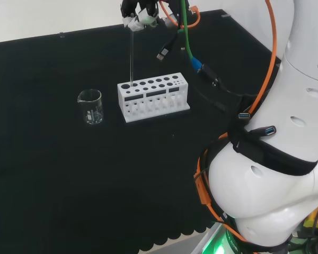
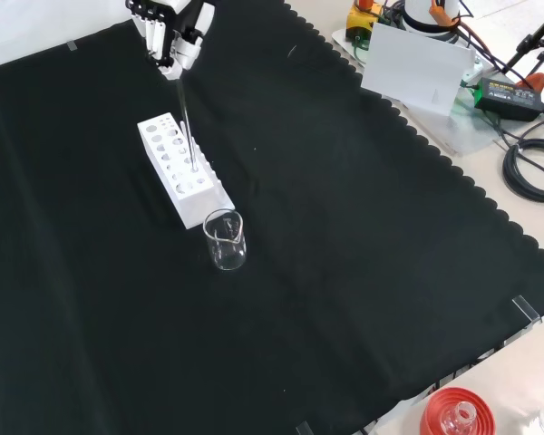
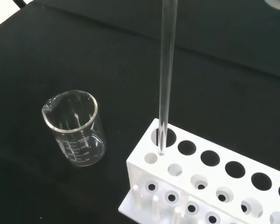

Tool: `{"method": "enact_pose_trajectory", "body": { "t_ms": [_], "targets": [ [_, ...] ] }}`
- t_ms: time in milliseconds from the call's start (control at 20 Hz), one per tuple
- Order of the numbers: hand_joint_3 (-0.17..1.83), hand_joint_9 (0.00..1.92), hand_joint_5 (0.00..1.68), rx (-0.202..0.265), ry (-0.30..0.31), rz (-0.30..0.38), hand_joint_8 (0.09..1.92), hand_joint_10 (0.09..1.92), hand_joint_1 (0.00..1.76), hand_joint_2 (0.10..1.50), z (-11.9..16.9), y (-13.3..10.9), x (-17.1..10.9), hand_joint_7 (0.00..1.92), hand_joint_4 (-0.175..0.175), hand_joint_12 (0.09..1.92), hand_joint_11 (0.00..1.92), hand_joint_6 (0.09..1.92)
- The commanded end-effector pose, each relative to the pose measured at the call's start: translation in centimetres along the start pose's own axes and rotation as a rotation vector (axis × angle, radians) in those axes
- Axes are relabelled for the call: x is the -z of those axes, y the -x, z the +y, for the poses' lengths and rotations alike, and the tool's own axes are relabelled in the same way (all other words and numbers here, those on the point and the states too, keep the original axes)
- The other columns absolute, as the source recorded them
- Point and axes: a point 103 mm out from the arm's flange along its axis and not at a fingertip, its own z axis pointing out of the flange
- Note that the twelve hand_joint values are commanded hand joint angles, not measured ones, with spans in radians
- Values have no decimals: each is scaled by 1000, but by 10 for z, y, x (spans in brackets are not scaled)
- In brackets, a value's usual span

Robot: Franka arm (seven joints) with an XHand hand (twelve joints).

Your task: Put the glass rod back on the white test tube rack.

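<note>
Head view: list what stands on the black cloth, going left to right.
Glass beaker → white test tube rack, with the glass rod upright over its left end → the arm's white links.

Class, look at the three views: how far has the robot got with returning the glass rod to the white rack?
Done: the robot hand has the thin clear glass rod upright over the white plastic test tube rack. In hand: the rod's lower tip sits at a hole at the rack's end nearest the clear glass beaker. Left: lowering and releasing it.
</note>
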Motion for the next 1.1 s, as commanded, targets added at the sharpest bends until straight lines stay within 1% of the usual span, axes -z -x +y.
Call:
{"method": "enact_pose_trajectory", "body": {
  "t_ms": [50, 300, 400, 700, 800, 1000, 1100],
  "targets": [
    [-175, 1671, 1101, 5, -20, -25, 835, 558, 1293, 1129, 0, -4, 4, 1147, -175, 709, 1583, 818],
    [-175, 1671, 1101, 8, -45, -51, 834, 558, 1293, 1129, 4, -6, 5, 1148, -175, 709, 1584, 818],
    [-175, 1672, 1101, 12, -34, -29, 834, 558, 1293, 1129, 5, -7, 4, 1148, -175, 709, 1584, 818],
    [-175, 1672, 1101, 12, -18, -1, 834, 558, 1294, 1129, 5, -9, 3, 1148, -175, 709, 1584, 817],
    [-175, 1672, 1102, 14, -19, 1, 834, 557, 1294, 1129, 6, -10, 2, 1148, -175, 709, 1584, 817],
    [-175, 1672, 1102, 14, -4, -1, 834, 557, 1294, 1129, 4, -13, -3, 1148, -175, 708, 1585, 817],
    [-175, 1672, 1102, 7, 6, 28, 834, 557, 1294, 1129, 7, -16, -6, 1148, -175, 708, 1585, 817]
  ]
}}
